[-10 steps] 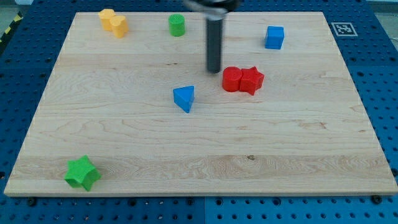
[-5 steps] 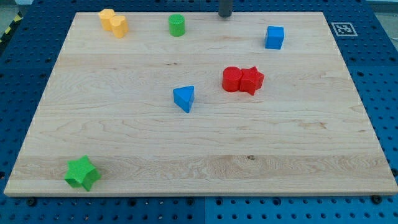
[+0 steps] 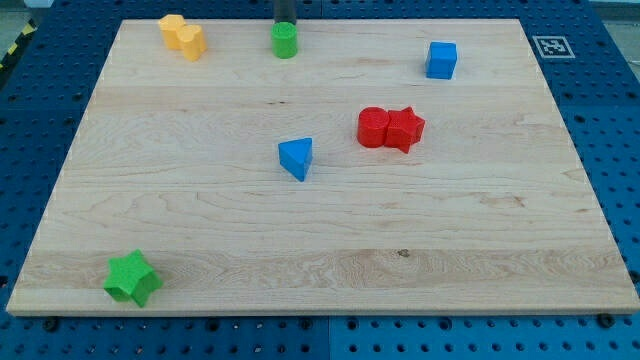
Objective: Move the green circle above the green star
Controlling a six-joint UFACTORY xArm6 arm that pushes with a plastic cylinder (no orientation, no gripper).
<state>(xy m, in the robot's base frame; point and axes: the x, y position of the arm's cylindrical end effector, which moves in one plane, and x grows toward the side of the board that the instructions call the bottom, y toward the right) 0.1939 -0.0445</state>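
The green circle (image 3: 285,41) stands near the board's top edge, left of centre. The green star (image 3: 132,278) lies at the board's bottom left corner, far from the circle. My tip (image 3: 285,22) is at the view's top, right behind the green circle, touching or nearly touching its upper side. Only the rod's lowest part shows.
Two yellow blocks (image 3: 182,35) sit together at the top left. A blue cube (image 3: 441,60) is at the top right. A red circle (image 3: 374,128) and red star (image 3: 405,129) touch near the centre right. A blue triangle (image 3: 296,158) lies at the centre.
My tip moved from beside the red blocks up to the board's top edge, then left, to just behind the green circle. No block has moved.
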